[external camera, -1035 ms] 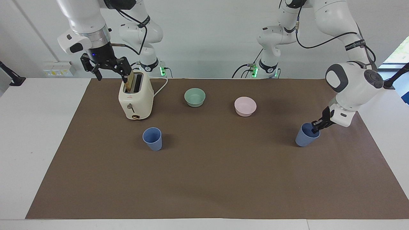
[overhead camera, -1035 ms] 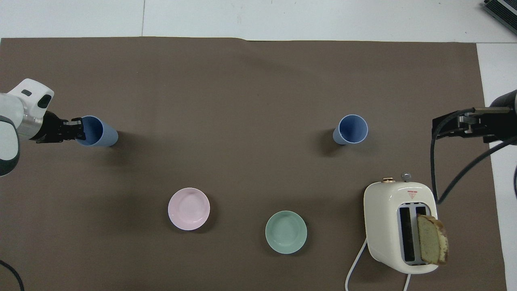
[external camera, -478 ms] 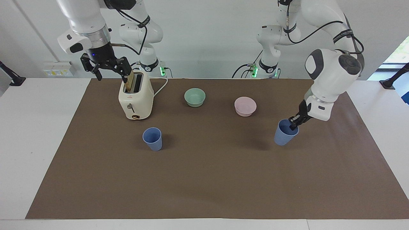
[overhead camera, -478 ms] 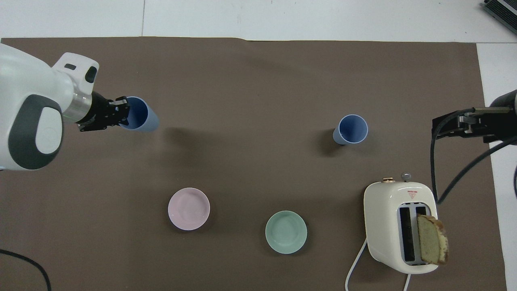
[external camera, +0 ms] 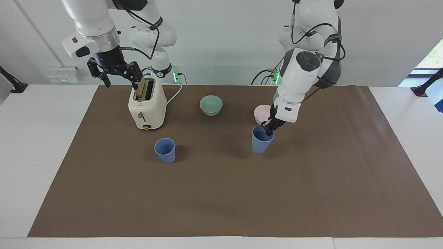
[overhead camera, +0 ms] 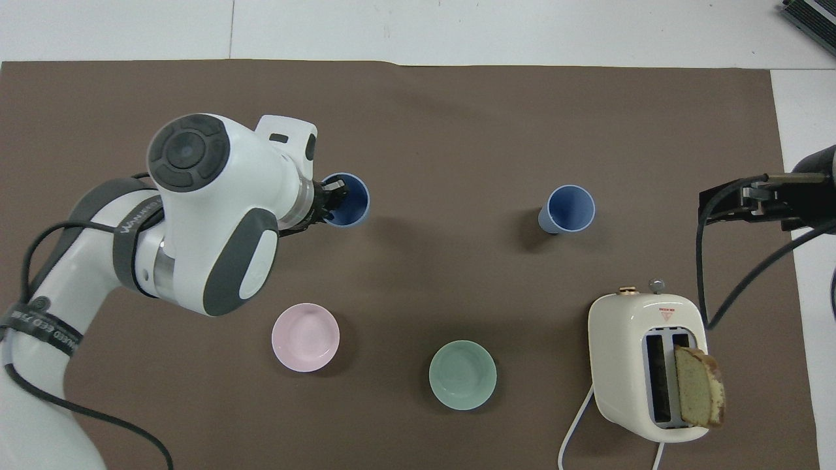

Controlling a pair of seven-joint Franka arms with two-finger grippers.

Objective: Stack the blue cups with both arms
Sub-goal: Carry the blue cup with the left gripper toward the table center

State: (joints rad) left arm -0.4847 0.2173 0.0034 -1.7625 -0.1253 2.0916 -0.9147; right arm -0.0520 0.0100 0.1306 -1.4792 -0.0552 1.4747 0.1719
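A white worktop [external camera: 41, 145] fills the scene, most of it covered by a large brown mat [external camera: 228, 193] whose edges stop short of the worktop's rim on every side but the robots'. A plain pale wall [external camera: 221, 41] rises where the worktop ends. On that wall, toward the right arm's end, sits a white socket panel [external camera: 62, 74] with a thin conduit running up from it. At the left arm's end a strip of window [external camera: 431, 57] shows bright daylight and greenery. The lighting is even and soft, casting faint shadows on the mat.

bare brown mat [external camera: 214, 186] between the two blue cups [external camera: 165, 150] [external camera: 261, 139] — toaster [external camera: 147, 107] and bowls [external camera: 211, 105] stand nearer the robots.
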